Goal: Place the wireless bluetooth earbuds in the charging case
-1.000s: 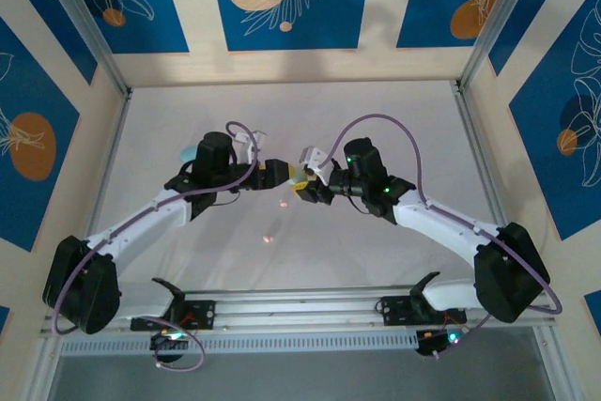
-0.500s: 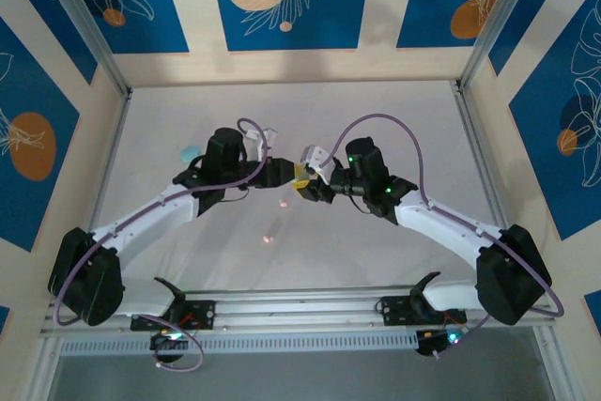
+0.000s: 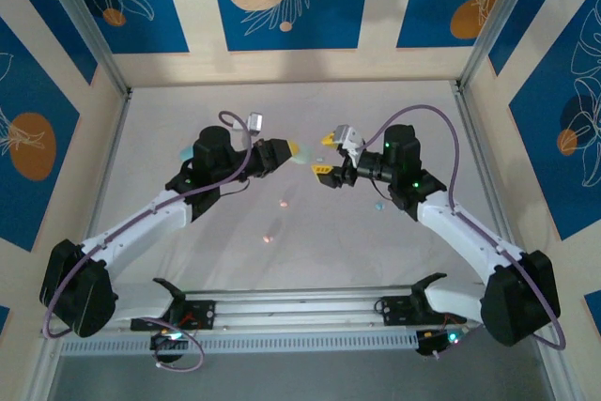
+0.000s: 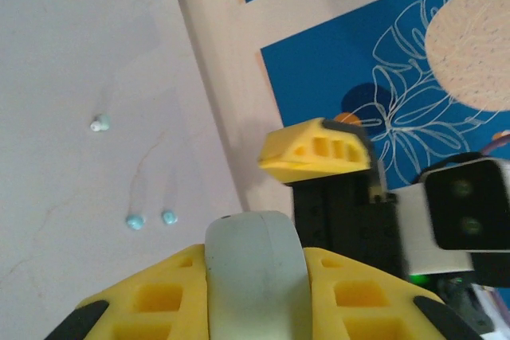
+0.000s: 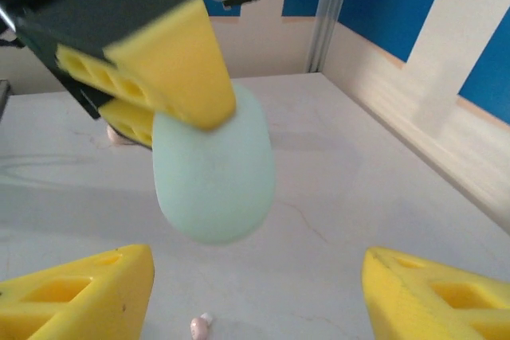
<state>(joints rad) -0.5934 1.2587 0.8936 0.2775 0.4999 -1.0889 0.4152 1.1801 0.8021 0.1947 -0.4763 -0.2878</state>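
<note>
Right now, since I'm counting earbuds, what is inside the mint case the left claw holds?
Nothing inside shows: the mint case, pinched by the left claw, looks like a shut shell. On the table lie pink earbuds and blue earbuds.
</note>
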